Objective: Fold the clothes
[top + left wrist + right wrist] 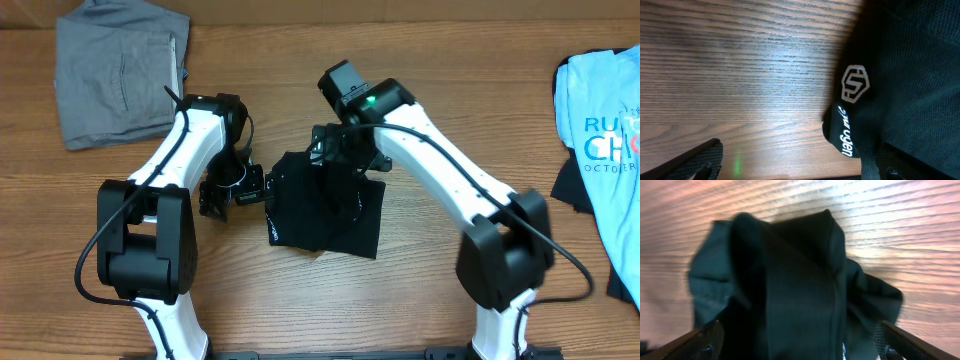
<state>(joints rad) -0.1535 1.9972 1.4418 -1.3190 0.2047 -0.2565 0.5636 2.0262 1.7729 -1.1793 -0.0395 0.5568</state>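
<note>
Observed one black mesh garment (pixel 325 205) at the middle of the wood-grain table (pixel 300 310), lying in a loose, uneven heap, near edge roughly straight, far edge bunched. Noted a tan hexagonal logo (pixel 855 84) and a line of white lettering (pixel 845 137) along a folded edge at the garment's left side, both seen in the left wrist view.

Found the left gripper (pixel 243 188) low at the left side of the black mesh garment, just beside that folded edge. Recorded its fingers (pixel 702 160) spread wide apart in the left wrist view, one over bare wood, the other at the margin of the fabric, with no cloth pinched between them. Cannot tell whether the second finger touches the cloth.

Found the right gripper (pixel 335 150) over the far edge of the black mesh garment. Recorded its fingers (pixel 702 340) likewise set wide apart in the right wrist view, at the two lower corners, with the bunched cloth filling the space between and beyond them. Saw no closure on the fabric.

Logged elsewhere on the table: a grey folded garment (pixel 120 75) at the far left corner, well apart from the black mesh garment; a light blue T-shirt with printed lettering (pixel 605 110) at the right edge, laid partly over a dark cloth (pixel 570 185).
</note>
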